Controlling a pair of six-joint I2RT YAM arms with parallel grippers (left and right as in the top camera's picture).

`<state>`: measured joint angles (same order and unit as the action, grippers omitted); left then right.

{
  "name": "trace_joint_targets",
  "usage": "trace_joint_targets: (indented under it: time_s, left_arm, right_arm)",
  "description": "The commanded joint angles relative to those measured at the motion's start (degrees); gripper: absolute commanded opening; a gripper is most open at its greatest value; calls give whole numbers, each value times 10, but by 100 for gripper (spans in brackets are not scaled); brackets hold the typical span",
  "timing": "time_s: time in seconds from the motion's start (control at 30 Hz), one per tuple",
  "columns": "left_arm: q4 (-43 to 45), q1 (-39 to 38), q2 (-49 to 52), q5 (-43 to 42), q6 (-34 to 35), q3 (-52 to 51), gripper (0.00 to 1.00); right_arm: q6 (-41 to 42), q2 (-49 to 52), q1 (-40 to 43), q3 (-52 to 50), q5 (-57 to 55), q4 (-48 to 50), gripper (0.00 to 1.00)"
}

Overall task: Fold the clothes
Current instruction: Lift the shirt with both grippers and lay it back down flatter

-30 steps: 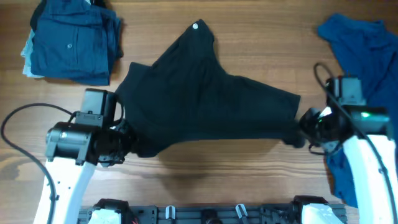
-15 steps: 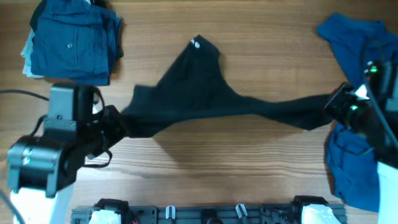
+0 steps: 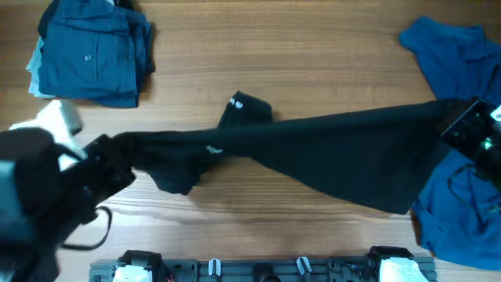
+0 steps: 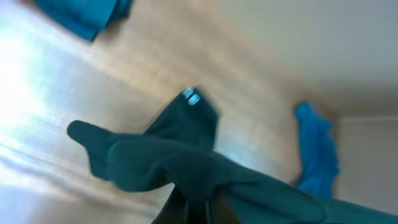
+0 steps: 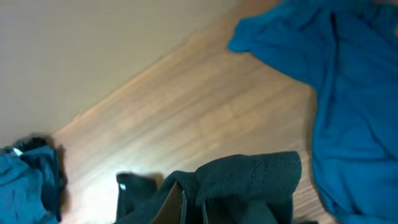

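Observation:
A black garment (image 3: 313, 149) hangs stretched across the table between both arms, lifted off the wood. One part with a white tag (image 3: 237, 104) still trails near the middle. My left gripper (image 3: 109, 153) is shut on the garment's left end; the left wrist view shows the dark cloth (image 4: 186, 168) bunched over the jaws (image 4: 198, 208). My right gripper (image 3: 458, 129) is shut on the right end, and the right wrist view shows the cloth (image 5: 249, 180) folded over the jaws (image 5: 193, 202).
A folded stack of blue clothes (image 3: 90, 51) lies at the back left. A loose blue garment (image 3: 462, 196) is heaped along the right edge, under my right arm. Bare wooden tabletop (image 3: 313, 47) runs across the back.
Both arms have lifted and pulled apart. The black garment went from lying spread on the table to a taut band hanging between the grippers.

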<state>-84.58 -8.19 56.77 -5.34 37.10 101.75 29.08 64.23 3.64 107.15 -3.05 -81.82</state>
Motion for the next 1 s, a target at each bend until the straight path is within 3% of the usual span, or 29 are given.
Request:
trace_joint_targets:
  time_s: [0.0, 0.27, 0.37, 0.47, 0.6, 0.67, 0.8, 0.97]
  left_arm:
    - [18, 2, -1, 49, -11, 53, 4]
    - [151, 2, 88, 83, -40, 56, 4]
    - [233, 2, 179, 82, -69, 56, 4]
    - [389, 2, 300, 82, -84, 58, 4]
    - [482, 2, 379, 60, -111, 134, 4]
    - [471, 2, 387, 60, -128, 224, 4]
    - [349, 2, 374, 61, -166, 407, 4]
    - [163, 2, 357, 61, -170, 449, 4]
  right_arm:
    - [-19, 11, 2, 38, -25, 21, 4]
    - [-21, 136, 2, 58, 0, 115, 4]
    - [-41, 202, 2, 58, 56, 195, 4]
    - [-40, 285, 2, 63, 140, 310, 4]
    - [-37, 325, 10, 123, 183, 333, 4]
    - [-53, 323, 29, 188, 186, 313, 4]
    - [-85, 310, 70, 309, 186, 221, 4]
    - [-96, 310, 71, 307, 186, 122, 4]
